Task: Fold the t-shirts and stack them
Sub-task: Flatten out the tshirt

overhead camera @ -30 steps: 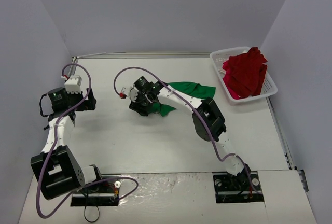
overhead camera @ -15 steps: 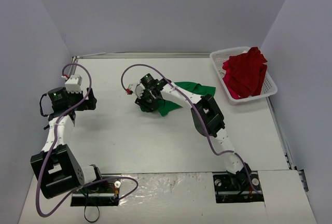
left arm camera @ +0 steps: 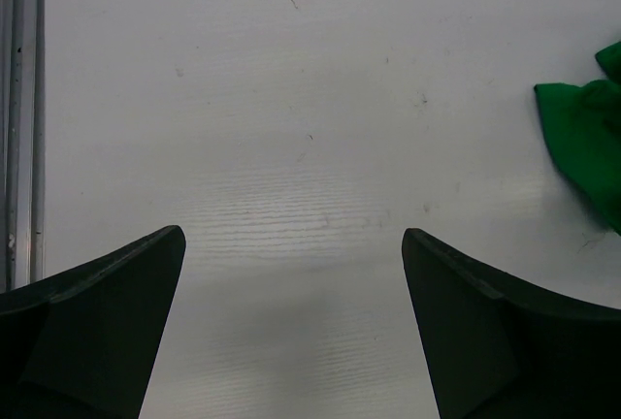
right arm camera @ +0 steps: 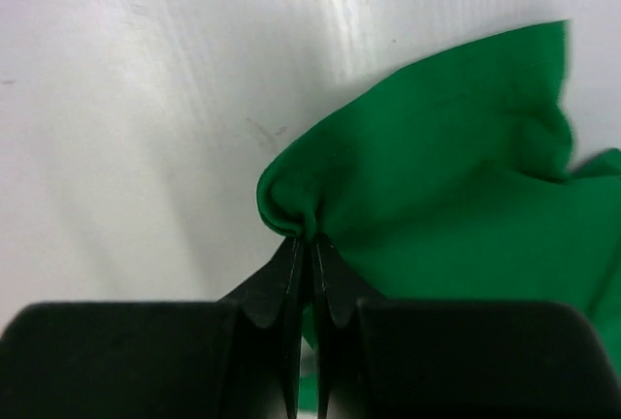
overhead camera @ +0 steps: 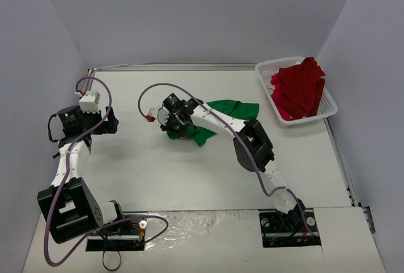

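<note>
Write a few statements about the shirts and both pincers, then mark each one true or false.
1. The right pincer is shut on a fold of the green t-shirt. True.
2. The red t-shirt lies spread flat on the table. False: it sits bunched in the white lattice basket at the far right corner.
3. The left pincer is open with nothing between its fingers. True.
4. The green t-shirt is stacked on the red t-shirt. False: it lies crumpled on the table, apart from the basket.
</note>
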{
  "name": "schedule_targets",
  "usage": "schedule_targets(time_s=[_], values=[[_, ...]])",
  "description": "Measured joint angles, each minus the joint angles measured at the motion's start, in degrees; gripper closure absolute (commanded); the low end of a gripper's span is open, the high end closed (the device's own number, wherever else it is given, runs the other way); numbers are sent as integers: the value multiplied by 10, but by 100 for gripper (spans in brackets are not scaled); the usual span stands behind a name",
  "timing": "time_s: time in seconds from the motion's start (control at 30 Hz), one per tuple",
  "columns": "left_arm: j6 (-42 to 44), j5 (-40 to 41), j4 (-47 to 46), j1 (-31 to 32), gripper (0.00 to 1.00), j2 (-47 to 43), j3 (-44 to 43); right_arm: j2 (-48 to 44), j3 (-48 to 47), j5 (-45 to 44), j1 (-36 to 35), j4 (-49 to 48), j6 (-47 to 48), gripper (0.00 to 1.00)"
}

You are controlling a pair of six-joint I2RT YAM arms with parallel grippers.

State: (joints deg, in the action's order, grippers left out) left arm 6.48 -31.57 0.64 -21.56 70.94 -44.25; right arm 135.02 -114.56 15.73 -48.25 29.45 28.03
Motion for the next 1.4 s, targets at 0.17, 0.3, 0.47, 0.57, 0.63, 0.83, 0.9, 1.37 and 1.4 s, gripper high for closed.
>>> schedule_targets(time_s=[0.17, 0.3, 0.47, 0.57, 0.63, 0.83, 0.9, 1.37, 1.4], values=[[0, -4, 0, 0, 6, -30, 0, -112, -10, -25, -33, 39, 6, 100], [4, -5, 10, 2, 6, -50, -5, -238, -68, -55, -34, 46, 13, 100], [15, 3, 40, 23, 6, -51, -39, -358, -118, -49, 102, 30, 20, 100], [25, 18, 51, 58, 6, -51, -57, -371, -101, -45, 241, 7, 18, 100], [29, 27, 52, 83, 6, -50, -61, -360, -68, -43, 301, -3, 17, 100], [37, 49, 52, 153, 6, -28, -65, -293, 58, -28, 360, -6, 16, 100], [41, 58, 52, 172, 6, -7, -69, -281, 97, -24, 360, -4, 16, 100], [45, 69, 43, 273, 6, 113, -105, -273, 139, -14, 359, -26, 14, 100], [46, 63, 44, 283, 6, 118, -107, -273, 141, -14, 359, -27, 14, 100]])
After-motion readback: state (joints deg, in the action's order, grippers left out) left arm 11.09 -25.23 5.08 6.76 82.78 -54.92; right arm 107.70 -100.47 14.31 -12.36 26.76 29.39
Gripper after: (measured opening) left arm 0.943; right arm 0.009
